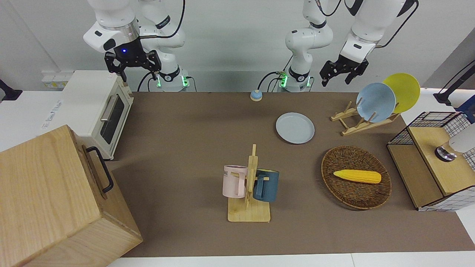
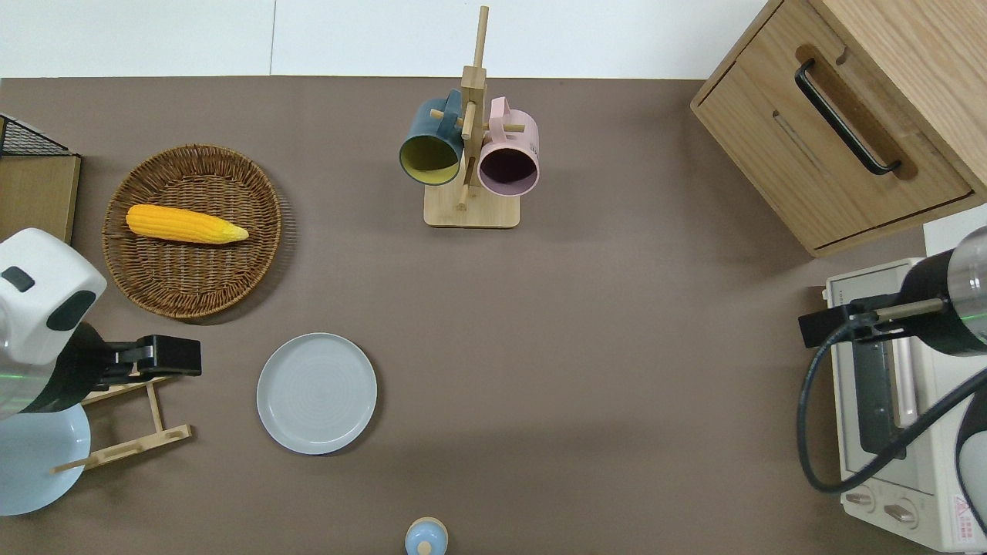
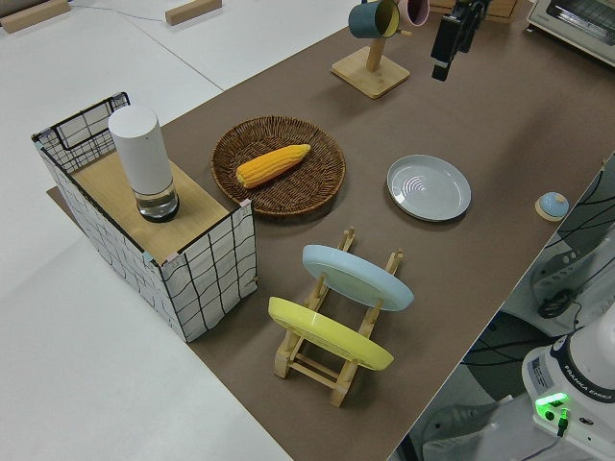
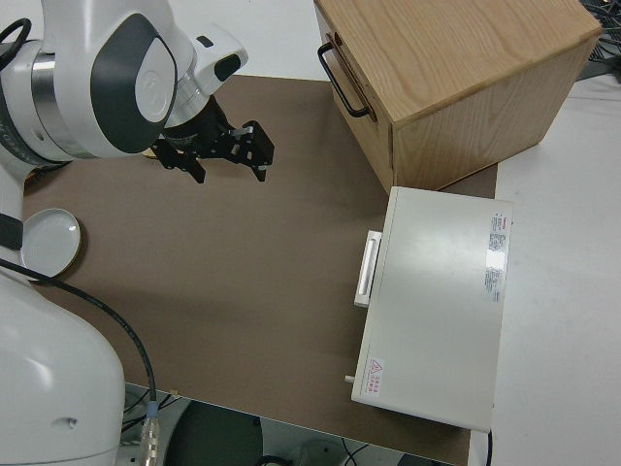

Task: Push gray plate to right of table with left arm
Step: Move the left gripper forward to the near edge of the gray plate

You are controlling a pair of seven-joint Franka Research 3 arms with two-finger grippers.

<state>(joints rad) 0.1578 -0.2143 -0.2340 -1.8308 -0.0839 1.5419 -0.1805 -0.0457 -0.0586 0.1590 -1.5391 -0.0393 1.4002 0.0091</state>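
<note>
Gray plate point(image 2: 317, 392) flat on table point(image 2: 586, 331), left hand point(image 2: 166, 356) raised over dish rack point(image 2: 131, 432)

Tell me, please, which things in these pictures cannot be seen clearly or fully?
- Left gripper: overhead view shows it end-on, so its finger gap is unclear.
- Blue plate: overhead view, cut by the edge and covered by the left arm.
- Gray plate: right side view, partly hidden by the right arm.

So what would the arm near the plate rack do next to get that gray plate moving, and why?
Probably the left gripper, now up in the air over the plate rack, should come down to table height beside the gray plate, on the rim toward the left arm's end. The plate lies flat and untouched on the table, and a push toward the right arm's end has to start from that rim.
</note>
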